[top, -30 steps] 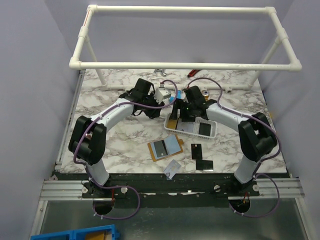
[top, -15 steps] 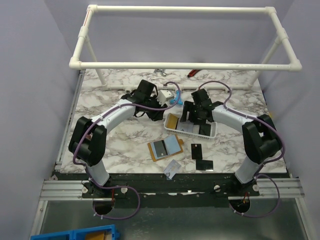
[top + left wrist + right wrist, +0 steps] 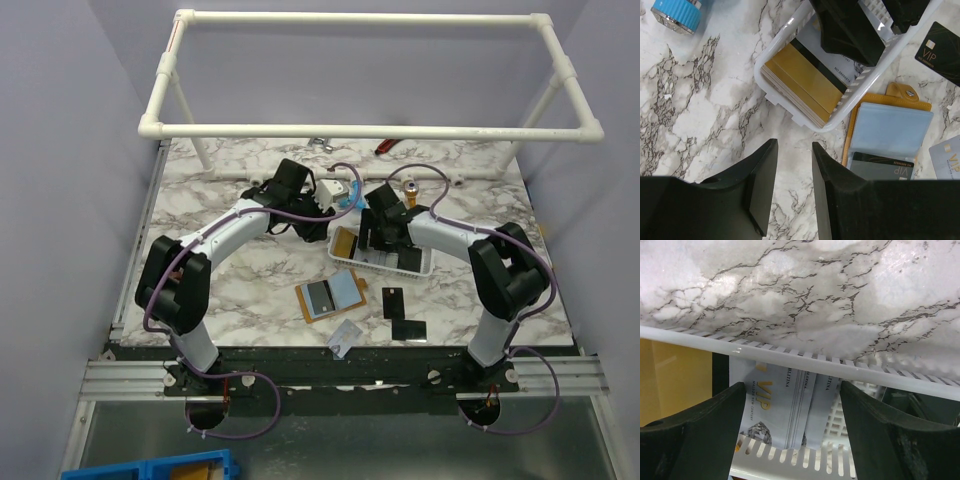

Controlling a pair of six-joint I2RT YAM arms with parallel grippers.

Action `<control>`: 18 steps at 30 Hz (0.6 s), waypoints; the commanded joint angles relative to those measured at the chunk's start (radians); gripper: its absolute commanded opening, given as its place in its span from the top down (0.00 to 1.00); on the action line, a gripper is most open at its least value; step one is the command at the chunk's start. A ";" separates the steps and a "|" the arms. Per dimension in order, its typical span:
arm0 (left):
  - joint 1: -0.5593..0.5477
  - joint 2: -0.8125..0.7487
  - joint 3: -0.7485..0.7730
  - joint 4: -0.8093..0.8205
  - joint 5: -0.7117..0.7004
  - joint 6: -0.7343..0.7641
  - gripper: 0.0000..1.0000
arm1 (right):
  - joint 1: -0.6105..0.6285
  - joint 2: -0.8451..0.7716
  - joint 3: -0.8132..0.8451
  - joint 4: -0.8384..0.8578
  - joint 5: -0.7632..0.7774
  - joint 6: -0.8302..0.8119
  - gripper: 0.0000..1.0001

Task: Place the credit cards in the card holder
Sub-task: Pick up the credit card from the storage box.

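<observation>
Over the white basket [image 3: 790, 360], the right hand [image 3: 792, 388] is lowering, fingers spread above the silvery cards [image 3: 785, 405] for a pick, left hand [image 3: 794, 152] hovering narrowly parted, card holder [image 3: 330, 296] lying open on the counter [image 3: 235, 282].

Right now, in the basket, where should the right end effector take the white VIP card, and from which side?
Probably from straight above, pinching its two opposite edges. The white VIP card lies flat on the floor of the white mesh basket, so its underside cannot be reached; the open right end effector straddles it.
</observation>
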 commanded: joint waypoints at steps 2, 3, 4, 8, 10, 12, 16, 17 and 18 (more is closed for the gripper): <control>-0.002 -0.044 0.003 -0.015 0.037 0.012 0.65 | 0.007 0.036 -0.027 -0.045 0.087 0.050 0.29; -0.002 -0.046 0.003 -0.018 0.038 0.013 0.65 | 0.008 0.030 -0.034 -0.045 0.094 0.052 0.32; -0.004 -0.048 0.005 -0.019 0.037 0.013 0.65 | 0.007 0.023 -0.042 -0.043 0.096 0.055 0.35; -0.008 -0.050 0.013 -0.026 0.037 0.011 0.66 | 0.006 -0.006 -0.071 -0.032 0.102 0.065 0.40; -0.014 -0.051 0.016 -0.031 0.034 0.010 0.66 | 0.007 -0.024 -0.086 -0.022 0.104 0.066 0.44; -0.017 -0.051 0.018 -0.034 0.030 0.009 0.66 | 0.007 -0.037 -0.099 -0.013 0.105 0.069 0.51; -0.023 -0.049 0.020 -0.038 0.025 0.007 0.66 | 0.006 -0.055 -0.118 -0.001 0.104 0.082 0.64; -0.025 -0.050 0.019 -0.039 0.022 0.008 0.66 | 0.007 -0.061 -0.125 0.006 0.103 0.086 0.67; -0.028 -0.049 0.018 -0.039 0.019 0.010 0.66 | 0.006 -0.074 -0.131 0.014 0.103 0.091 0.69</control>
